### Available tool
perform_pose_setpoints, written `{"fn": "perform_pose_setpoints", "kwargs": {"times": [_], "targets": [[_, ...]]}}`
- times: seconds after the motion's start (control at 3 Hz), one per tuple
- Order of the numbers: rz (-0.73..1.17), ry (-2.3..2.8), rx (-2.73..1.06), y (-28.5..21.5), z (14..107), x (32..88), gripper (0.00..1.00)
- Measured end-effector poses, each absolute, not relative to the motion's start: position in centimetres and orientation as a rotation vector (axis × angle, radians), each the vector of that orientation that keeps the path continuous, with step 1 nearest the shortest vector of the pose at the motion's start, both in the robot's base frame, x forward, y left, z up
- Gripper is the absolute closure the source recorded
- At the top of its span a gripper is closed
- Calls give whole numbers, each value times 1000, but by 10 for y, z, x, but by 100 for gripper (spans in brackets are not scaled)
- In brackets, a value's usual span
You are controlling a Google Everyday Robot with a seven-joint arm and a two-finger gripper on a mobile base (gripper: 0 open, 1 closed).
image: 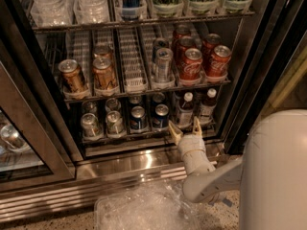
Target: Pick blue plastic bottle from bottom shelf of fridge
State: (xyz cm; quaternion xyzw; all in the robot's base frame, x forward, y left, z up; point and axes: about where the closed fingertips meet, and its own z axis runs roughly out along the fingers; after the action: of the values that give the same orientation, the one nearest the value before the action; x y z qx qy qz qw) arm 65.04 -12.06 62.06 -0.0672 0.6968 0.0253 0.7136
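The fridge (259,66) stands open, with its dark frame around wire racks. On the bottom shelf (144,139) two small bottles with white caps stand at the right. The blue plastic bottle (184,110) has dark contents and a pale label; a second like bottle (207,105) stands to its right. My gripper (186,125) is open just in front of the shelf's lip, its two tan fingers pointing up at the base of the blue plastic bottle. It holds nothing.
Blue Pepsi cans (139,118) and silver cans (90,124) fill the left lanes of the bottom shelf. Red Coca-Cola cans (193,63) sit on the rack above. A glass door (19,143) stands at the left. A clear plastic bin (144,207) lies on the floor.
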Motion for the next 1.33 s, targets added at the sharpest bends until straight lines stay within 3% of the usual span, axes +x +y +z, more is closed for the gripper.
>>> {"fn": "perform_pose_setpoints", "kwargs": {"times": [1.0,1.33], "targets": [[19,1531,-148,-120,610,705,31],[5,1527,-135,-122,611,715,36]]}}
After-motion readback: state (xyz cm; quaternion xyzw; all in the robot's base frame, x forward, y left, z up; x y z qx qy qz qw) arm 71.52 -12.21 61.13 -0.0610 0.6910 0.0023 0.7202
